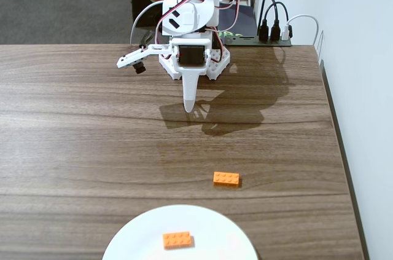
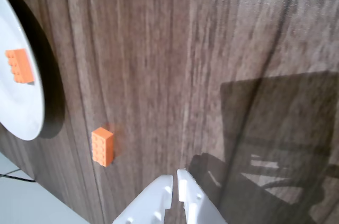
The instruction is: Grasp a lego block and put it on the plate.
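I am holding my gripper [image 2: 175, 177] with the jaws together and nothing between them, well back from the plate [image 1: 212, 226] toward my base. The brick [image 1: 226, 179] I am targeting is lying flat on the table [image 1: 73, 125], just beyond the plate's rim and apart from it. A second brick [image 1: 177, 240] is already resting on the plate, near its middle.

Risks from here, as I judge them:
- Descending with the jaws unopened could knock the brick aside instead of straddling it.
- Squeezing across the long side (the wider span) could let it twist out.
- A low carry could clip the plate's rim.

Both bricks are orange rectangular plastic, studded on top. The plate is round, white and smooth. The table is dark wood-grain.
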Controlling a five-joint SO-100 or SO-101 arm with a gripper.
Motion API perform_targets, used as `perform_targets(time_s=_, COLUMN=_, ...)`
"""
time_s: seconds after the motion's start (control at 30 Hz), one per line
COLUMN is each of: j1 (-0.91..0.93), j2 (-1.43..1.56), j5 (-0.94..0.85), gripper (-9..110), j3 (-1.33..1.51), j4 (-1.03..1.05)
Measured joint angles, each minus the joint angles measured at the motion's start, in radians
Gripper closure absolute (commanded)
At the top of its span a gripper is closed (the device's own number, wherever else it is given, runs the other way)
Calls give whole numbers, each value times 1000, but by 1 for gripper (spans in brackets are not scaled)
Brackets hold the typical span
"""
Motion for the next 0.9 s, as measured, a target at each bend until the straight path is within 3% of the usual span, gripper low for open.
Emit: perform_targets(time_s=0.9, j1=-3, j2=143, j5=0, gripper=101, j3=18, j4=71)
